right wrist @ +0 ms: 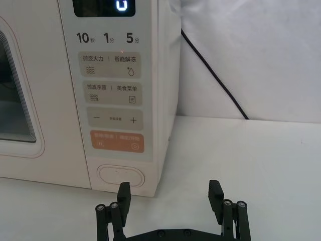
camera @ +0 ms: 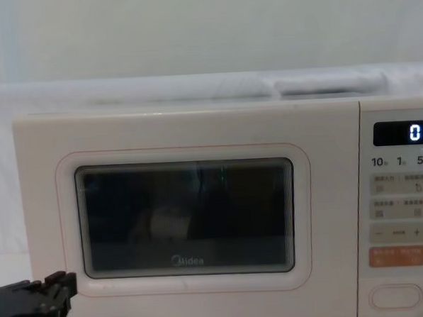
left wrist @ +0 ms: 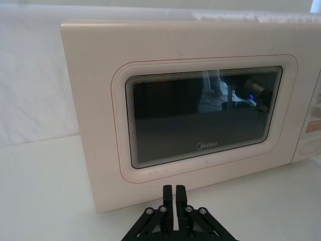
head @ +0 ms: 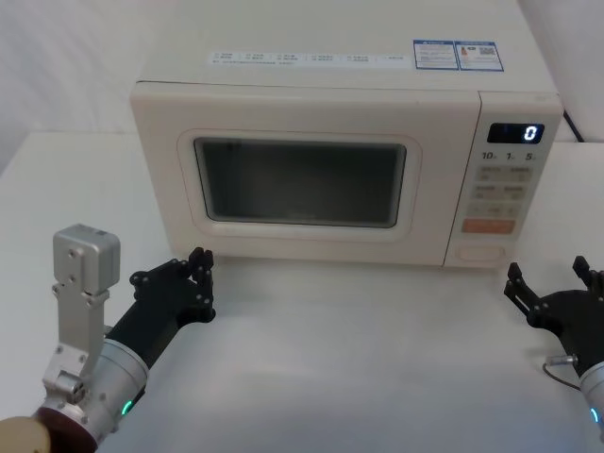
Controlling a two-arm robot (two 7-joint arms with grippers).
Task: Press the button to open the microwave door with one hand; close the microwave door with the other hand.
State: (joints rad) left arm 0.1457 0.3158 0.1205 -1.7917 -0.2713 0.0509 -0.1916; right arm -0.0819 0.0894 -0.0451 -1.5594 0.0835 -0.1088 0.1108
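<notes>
Table (head: pixel 377 311) white, bare before the oven; microwave (head: pixel 330 85) set square at its far side, display reading 0; the microwave door (head: pixel 302 179) flush with the body along every visible seam, so shut, window dark; judgement: neither step is done, the door not yet sprung, opening and closing both left. Control panel (head: pixel 508 184) to the right of the door; the button (right wrist: pixel 121 176), the wide cream oblong, sits lowest on it, under the orange key (right wrist: pixel 117 141), untouched. Left gripper (head: pixel 196 274) low on the table near the door's lower left corner, fingers pressed together, nothing between them, apart from the door; the left wrist view looks straight at the window over those closed fingers (left wrist: pixel 167 198). Right gripper (right wrist: pixel 170 193) spread wide, empty, near the button but not touching, roughly level with it; judged the likelier one to press; the left placed to push the door back afterwards.
</notes>
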